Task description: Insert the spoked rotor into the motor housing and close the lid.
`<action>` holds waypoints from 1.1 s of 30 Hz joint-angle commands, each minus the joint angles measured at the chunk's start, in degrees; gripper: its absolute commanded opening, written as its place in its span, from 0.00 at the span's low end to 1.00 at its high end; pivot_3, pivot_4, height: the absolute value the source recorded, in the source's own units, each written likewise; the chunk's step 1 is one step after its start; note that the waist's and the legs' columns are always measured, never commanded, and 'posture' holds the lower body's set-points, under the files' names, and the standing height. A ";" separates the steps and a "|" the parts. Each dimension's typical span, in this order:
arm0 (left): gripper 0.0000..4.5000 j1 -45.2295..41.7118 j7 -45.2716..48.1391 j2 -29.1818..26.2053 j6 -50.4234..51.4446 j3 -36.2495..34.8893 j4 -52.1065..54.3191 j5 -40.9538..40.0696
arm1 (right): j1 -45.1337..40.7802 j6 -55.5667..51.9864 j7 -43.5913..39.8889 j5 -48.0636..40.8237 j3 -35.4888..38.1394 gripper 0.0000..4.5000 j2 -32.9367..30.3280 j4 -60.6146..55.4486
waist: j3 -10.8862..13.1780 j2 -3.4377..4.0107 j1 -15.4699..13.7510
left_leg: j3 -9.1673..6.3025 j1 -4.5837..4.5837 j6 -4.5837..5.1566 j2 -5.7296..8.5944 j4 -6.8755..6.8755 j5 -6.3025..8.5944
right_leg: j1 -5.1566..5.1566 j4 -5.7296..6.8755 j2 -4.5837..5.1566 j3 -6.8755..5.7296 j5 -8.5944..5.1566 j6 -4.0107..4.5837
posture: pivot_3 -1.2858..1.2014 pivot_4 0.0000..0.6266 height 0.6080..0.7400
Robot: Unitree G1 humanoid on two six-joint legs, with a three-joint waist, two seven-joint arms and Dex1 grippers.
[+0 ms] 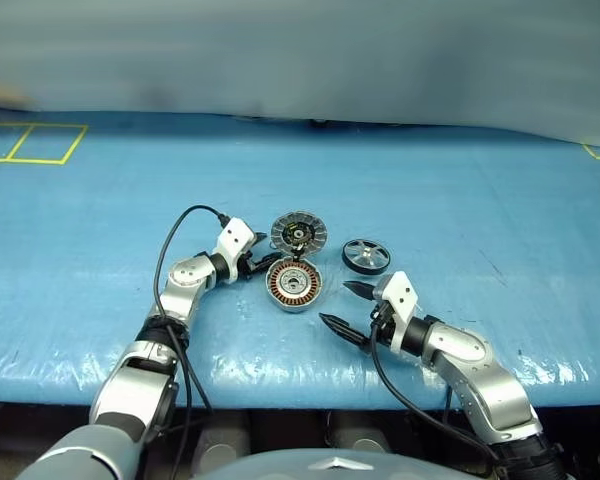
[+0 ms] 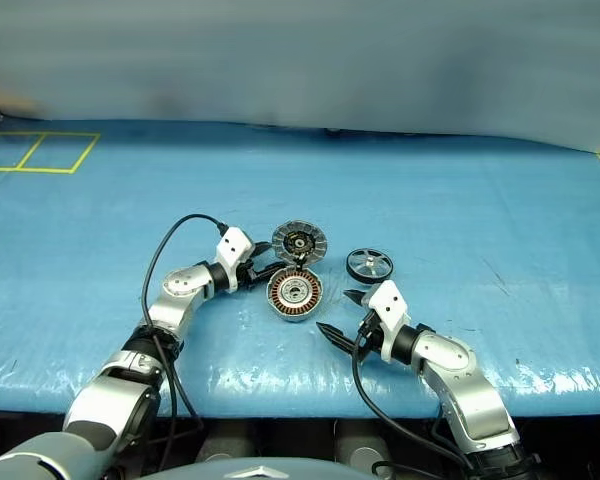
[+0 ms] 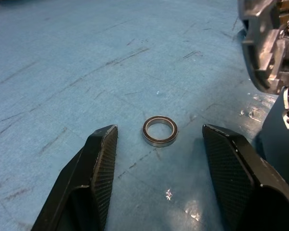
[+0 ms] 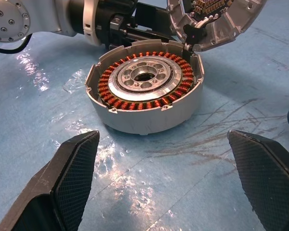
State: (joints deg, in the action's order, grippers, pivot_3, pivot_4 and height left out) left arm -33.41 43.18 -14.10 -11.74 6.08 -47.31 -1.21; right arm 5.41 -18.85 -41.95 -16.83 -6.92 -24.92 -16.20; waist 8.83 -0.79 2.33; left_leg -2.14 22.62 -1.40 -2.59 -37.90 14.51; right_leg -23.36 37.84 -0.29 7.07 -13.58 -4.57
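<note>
From the head, the copper-wound motor housing (image 1: 294, 285) sits near the blue worktop's (image 1: 460, 200) front edge, grey lid (image 1: 298, 234) raised behind, black-rimmed spoked rotor (image 1: 366, 256) beside. Left wrist: ribbed fingers (image 3: 98, 163) wide around a thin metal ring (image 3: 160, 131). Right wrist: fingers (image 4: 77, 168) wide, empty.

Even, bright overhead light; blue table cover (image 1: 430, 190) well lit across its width. Far background is a soft grey-blue haze, out of focus. Glare patches along the near edge of the cover, where the plastic wrinkles (white streaks). Wet-looking sheen beside the motor housing (image 4: 144, 94), copper windings crisp. Shadows short and soft, close under the parts. In the left wrist view the small ring (image 3: 160, 130) is sharp; the grey part at the frame edge is blurred.
</note>
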 commanded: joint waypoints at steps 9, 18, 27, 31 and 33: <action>0.65 -1.42 -1.86 2.03 0.88 0.89 -5.73 1.51 | -0.40 1.30 0.64 -0.24 0.12 1.00 0.20 -1.72 | -0.04 0.05 -0.27 | -0.01 -0.02 0.00 0.01 -0.01 -0.01 | 0.05 0.00 0.00 0.00 0.02 -0.03 | 0.52 0.24 1.00; 0.14 -0.02 -2.68 1.61 0.08 0.83 -5.02 1.93 | -0.57 1.29 0.63 -0.11 -0.05 1.00 0.23 -1.72 | -0.06 0.06 -0.26 | -0.02 -0.04 0.01 0.03 -0.03 -0.01 | 0.09 -0.01 0.02 0.00 0.00 0.00 | 0.52 0.24 1.00; 0.14 7.73 -2.60 -0.01 -5.30 -3.20 3.85 -2.42 | -0.29 1.40 0.64 -0.03 -0.38 1.00 0.30 -2.06 | -0.09 0.11 0.73 | -0.02 -0.05 0.01 -0.02 0.12 -0.01 | 0.01 0.00 -0.03 0.02 0.01 -0.01 | 0.52 0.24 1.00; 0.14 15.19 2.98 -0.39 -5.64 -6.07 12.46 -9.42 | -0.14 1.54 0.64 0.04 -0.64 1.00 0.43 -1.94 | -0.09 0.12 1.31 | -0.01 -0.05 0.01 -0.06 0.34 -0.01 | -0.10 -0.01 -0.04 0.02 -0.05 0.08 | 0.52 0.24 1.00; 0.14 17.66 4.03 -0.80 -4.69 -6.70 15.28 -11.01 | -0.09 1.66 0.60 0.06 -0.72 1.00 0.43 -1.88 | -0.09 0.11 1.24 | -0.03 -0.05 0.01 -0.06 0.38 -0.01 | -0.13 0.00 -0.04 0.00 -0.07 0.12 | 0.52 0.24 1.00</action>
State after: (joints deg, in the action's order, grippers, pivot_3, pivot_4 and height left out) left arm -17.27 45.90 -14.21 -17.67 0.11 -33.67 -10.60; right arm 5.50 -18.71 -41.25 -16.33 -8.02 -24.70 -16.27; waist 8.74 -0.67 3.57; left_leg -2.18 22.56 -1.40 -2.65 -37.52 14.50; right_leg -23.49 37.83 -0.33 7.07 -13.66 -4.45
